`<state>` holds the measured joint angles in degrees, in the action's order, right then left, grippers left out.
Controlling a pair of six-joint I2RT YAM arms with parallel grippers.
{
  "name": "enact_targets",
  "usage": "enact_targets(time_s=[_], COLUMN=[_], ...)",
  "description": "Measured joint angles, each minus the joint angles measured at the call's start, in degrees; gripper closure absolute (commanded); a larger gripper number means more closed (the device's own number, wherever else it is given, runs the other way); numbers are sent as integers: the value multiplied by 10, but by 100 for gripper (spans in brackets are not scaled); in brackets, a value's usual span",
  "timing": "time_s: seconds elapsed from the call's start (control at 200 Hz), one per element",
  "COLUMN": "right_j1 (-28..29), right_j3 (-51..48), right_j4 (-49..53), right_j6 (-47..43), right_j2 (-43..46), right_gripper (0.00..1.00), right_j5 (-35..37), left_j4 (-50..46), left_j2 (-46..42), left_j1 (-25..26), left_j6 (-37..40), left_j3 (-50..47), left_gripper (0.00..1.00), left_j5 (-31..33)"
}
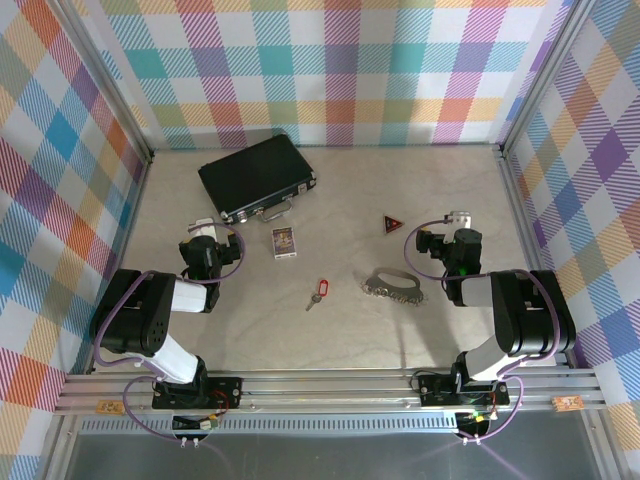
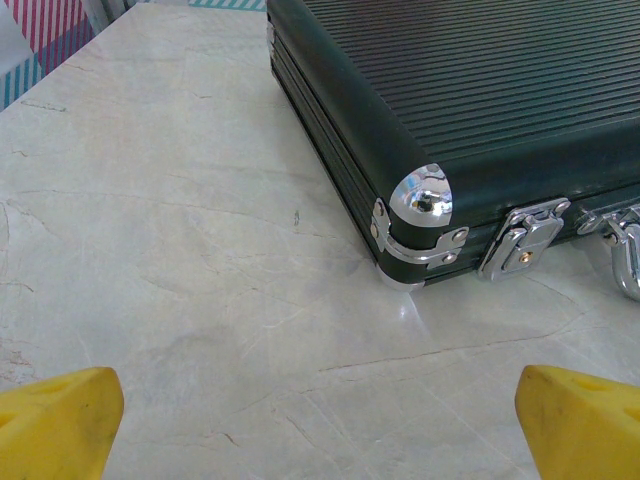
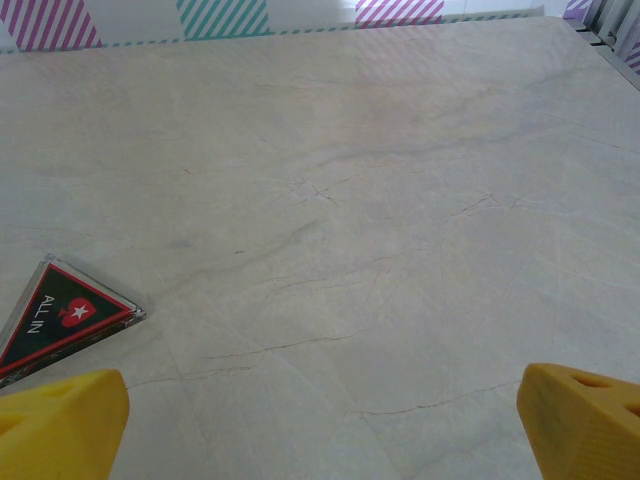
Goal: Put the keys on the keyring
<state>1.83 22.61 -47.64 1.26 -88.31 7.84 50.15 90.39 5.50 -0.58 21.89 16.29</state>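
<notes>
Approach step; nothing grasped. Key (image 1: 318,292) and keyring (image 1: 393,287) lie together. Left gripper (image 2: 320,425), right gripper (image 3: 320,425): fingers apart, empty. Next: descend onto key.

I'm reading two matching arms, left arm (image 1: 150,322) and right arm (image 1: 522,318). Both have bulky black joint housings with white tubes between them. Purple cables (image 1: 232,255) loop at each wrist and trail by the black base plates (image 1: 195,388). On the left gripper (image 2: 320,425) and right gripper (image 3: 320,425), the fingertips (image 3: 585,415) are yellow wedges with small moulded recesses.
</notes>
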Motion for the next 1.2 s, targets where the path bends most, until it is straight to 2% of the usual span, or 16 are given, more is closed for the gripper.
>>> enact_targets(time_s=[1.2], right_j1=[0], right_j3=[0], right_j4=[21], right_j6=[0], right_j2=[16], right_gripper=[1], right_j5=[0], left_j4=[-3], left_j2=[-7], left_j1=[0], left_j6=[0], left_j3=[0], left_gripper=[0], left_j5=[0])
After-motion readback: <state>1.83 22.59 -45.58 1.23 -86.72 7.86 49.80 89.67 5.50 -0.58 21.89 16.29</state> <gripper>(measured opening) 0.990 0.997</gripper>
